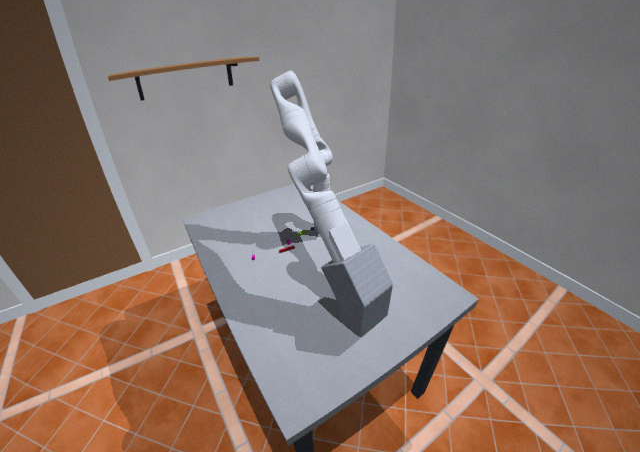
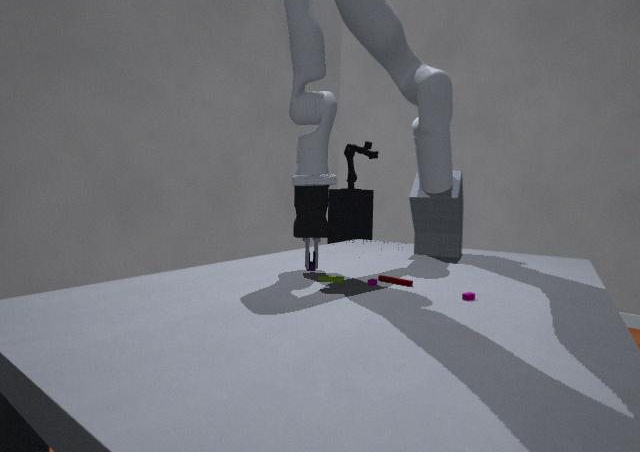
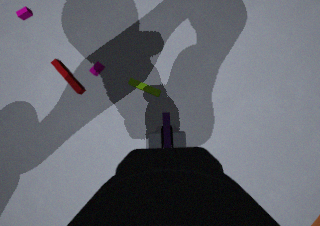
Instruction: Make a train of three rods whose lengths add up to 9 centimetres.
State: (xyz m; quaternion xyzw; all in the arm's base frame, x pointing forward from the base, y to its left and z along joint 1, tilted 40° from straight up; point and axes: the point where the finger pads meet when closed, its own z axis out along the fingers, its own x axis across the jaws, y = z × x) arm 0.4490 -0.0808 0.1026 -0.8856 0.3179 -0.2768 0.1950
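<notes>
Now | fingers pinching purple rod [image 3: 166, 122] | lime rod [image 3: 145, 87] near | table edges well apart

Arm [image 2: 311, 106] rose from its base at 3 o'clock in the exterior view, folded over the top, and dropped straight down. Wrist vertical, gripper [image 2: 310, 259] pointed down, tips just above the table. Fingers nearly together, clamped on a purple rod [image 3: 166, 128] running along them.
</notes>
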